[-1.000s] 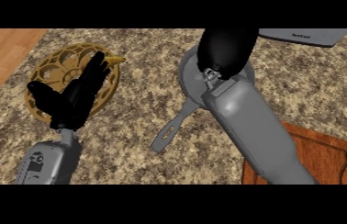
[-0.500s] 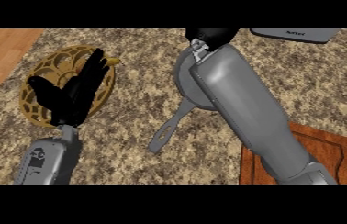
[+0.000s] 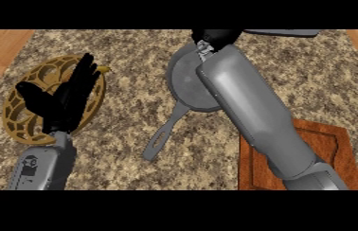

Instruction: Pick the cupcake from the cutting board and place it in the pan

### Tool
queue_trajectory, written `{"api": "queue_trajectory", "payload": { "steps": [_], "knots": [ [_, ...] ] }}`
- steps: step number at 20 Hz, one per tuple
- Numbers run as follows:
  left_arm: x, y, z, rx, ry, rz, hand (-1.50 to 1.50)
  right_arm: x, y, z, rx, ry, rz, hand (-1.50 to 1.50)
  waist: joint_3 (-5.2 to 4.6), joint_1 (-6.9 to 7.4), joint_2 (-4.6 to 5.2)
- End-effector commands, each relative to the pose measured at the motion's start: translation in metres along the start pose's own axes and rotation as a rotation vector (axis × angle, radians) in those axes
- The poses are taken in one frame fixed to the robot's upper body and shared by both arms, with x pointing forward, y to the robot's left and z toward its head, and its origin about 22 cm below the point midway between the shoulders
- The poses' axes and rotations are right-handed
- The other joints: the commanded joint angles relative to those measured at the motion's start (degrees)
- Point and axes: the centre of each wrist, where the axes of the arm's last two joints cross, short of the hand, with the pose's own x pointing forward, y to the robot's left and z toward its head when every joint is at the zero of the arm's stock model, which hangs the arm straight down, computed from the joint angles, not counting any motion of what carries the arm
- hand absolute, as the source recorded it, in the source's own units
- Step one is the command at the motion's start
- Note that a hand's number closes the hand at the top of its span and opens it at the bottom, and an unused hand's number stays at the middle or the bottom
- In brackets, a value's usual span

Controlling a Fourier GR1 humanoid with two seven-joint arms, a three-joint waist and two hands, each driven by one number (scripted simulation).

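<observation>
At twelve o'clock, over the far rim of the one round grey metal pan (image 3: 187, 85), the right hand (image 3: 218, 36) reaches from its long grey forearm; I cannot tell how its fingers stand, nor see any cupcake, which it perhaps hides. The one reddish wooden cutting board (image 3: 323, 145) at four o'clock shows bare. At nine o'clock the left hand (image 3: 67, 100) rests with fingers straight above one golden openwork trivet (image 3: 28, 121).

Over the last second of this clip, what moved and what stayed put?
The right hand has reached further up, past the pan's far rim to the view's top edge; its forearm now covers more of the pan. Whether it holds the cupcake can't be seen. The left hand, pan and cutting board stayed put.
</observation>
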Motion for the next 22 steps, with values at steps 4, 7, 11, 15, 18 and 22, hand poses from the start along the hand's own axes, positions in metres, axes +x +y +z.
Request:
{"api": "queue_trajectory", "payload": {
  "steps": [4, 7, 11, 15, 18, 22],
  "knots": [
    [-0.008, 0.012, 0.005, 0.03, -0.016, 0.005, 0.0, -0.013, 0.05, 0.001, 0.056, 0.15, -0.136, 1.5, 0.1, -1.88, -0.03],
    [0.006, 0.012, 0.004, 0.032, -0.003, 0.004, 0.0, -0.026, 0.082, 0.004, 0.092, 0.135, -0.154, 1.5, 0.15, -1.79, 0.07],
    [-0.011, 0.004, 0.005, 0.028, 0.008, 0.018, 0.0, -0.03, 0.101, 0.006, 0.12, 0.135, -0.12, 1.5, 0.1, -2.56, -0.07],
    [-0.002, 0.009, 0.001, 0.041, 0.001, 0.017, 0.0, -0.06, 0.135, 0.005, 0.219, 0.319, -0.167, 1.5, 0.18, -2.55, 0.22],
    [0.004, 0.015, 0.002, 0.042, 0.005, 0.009, 0.0, -0.07, 0.144, 0.0, 0.288, 0.386, -0.215, -1.5, 0.19, -2.36, 0.07],
    [-0.019, 0.007, 0.01, 0.025, 0.006, 0.005, 0.0, -0.073, 0.158, 0.005, 0.319, 0.362, -0.277, -1.5, 0.15, -1.64, 0.19]
  ]
}}
